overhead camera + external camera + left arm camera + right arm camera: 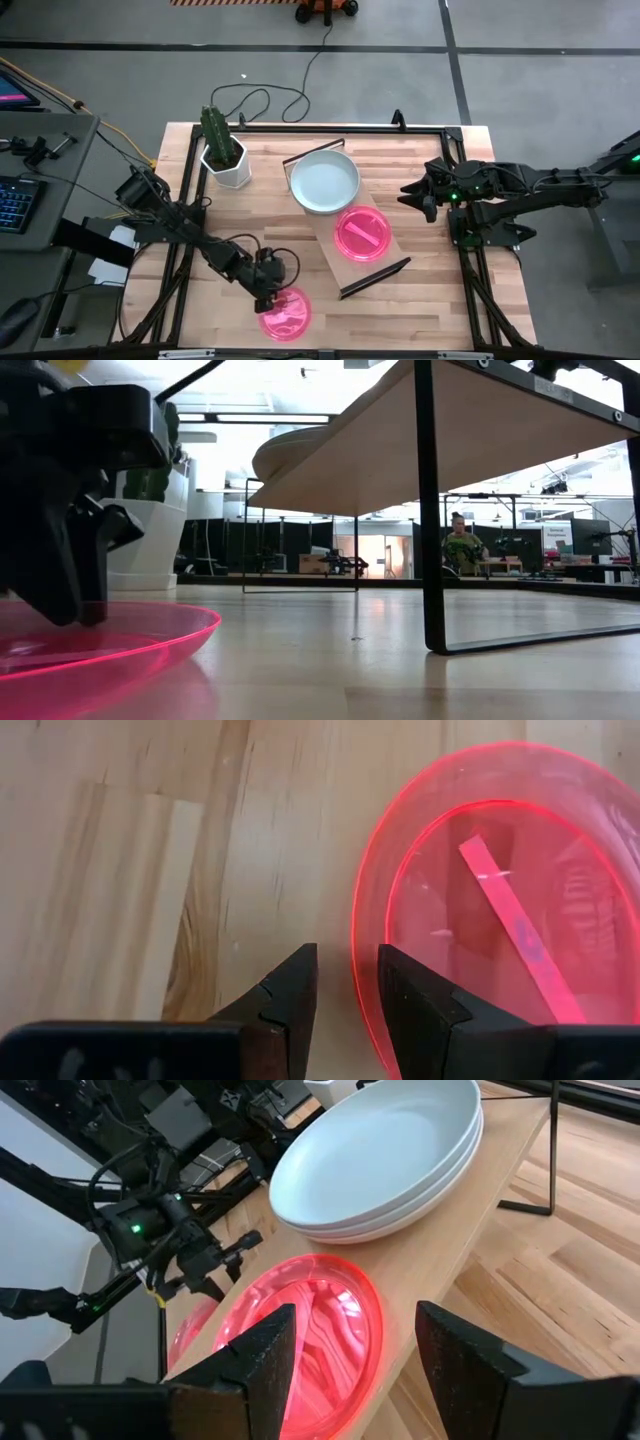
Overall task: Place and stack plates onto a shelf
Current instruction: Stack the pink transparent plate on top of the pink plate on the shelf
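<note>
A translucent pink plate (287, 313) lies flat on the table near its near edge, also seen in the low view (120, 645). My left gripper (268, 298) is down at that plate's left rim, open by a narrow gap (347, 990). One finger stands outside the rim (362, 970), the other over the plate's inside. On the slanted light-wood shelf (395, 238) rest a white plate on top of pale ones (325, 181) and pink plates (362, 235). My right gripper (415, 192) hovers open to the shelf's right (350, 1360). My left gripper comes at the pink plate from above, slanting from the table's left, with its fingers on either side of the left rim (360, 955). In the low view a fingertip (85, 615) reaches down to the plate's inside. Whether it touches the plate, I cannot tell.
A white pot with a green cactus (225, 155) stands at the far left of the table. The shelf's dark brackets (375, 278) rise at both short ends, and both legs show in the low view (430, 510). A person (462, 545) sits far off in the room.
</note>
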Motion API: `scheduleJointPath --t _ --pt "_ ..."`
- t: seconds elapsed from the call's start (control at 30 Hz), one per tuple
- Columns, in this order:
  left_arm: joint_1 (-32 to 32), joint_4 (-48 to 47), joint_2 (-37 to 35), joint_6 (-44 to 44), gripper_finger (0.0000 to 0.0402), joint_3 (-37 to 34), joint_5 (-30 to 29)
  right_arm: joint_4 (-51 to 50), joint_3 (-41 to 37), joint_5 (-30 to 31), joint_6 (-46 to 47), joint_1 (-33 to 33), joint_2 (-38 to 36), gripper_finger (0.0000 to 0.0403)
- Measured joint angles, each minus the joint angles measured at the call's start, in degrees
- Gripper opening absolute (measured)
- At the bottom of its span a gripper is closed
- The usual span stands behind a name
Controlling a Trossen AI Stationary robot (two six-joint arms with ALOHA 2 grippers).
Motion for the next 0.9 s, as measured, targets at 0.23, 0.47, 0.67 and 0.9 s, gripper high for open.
scheduleJointPath --t 0.23,0.47,0.67,0.9 --pt "0.07 -0.03 -0.08 -1.79 0.0094 0.01 1.36 -0.05 0.0 0.15 0.0 -0.01 0.0 0.019" --pt "0.8 0.17 -0.02 -4.37 0.0009 0.01 5.63 -0.09 0.0 1.67 -0.02 0.0 0.0 0.019" --pt "2.79 -7.56 -3.79 -1.93 0.0002 -0.08 10.15 -0.41 0.0 1.84 -0.39 0.01 0.0 0.019" --pt "6.67 -22.47 -19.88 0.1 0.0001 -0.21 9.51 -0.44 -0.02 1.81 -0.44 -0.02 0.0 0.019"
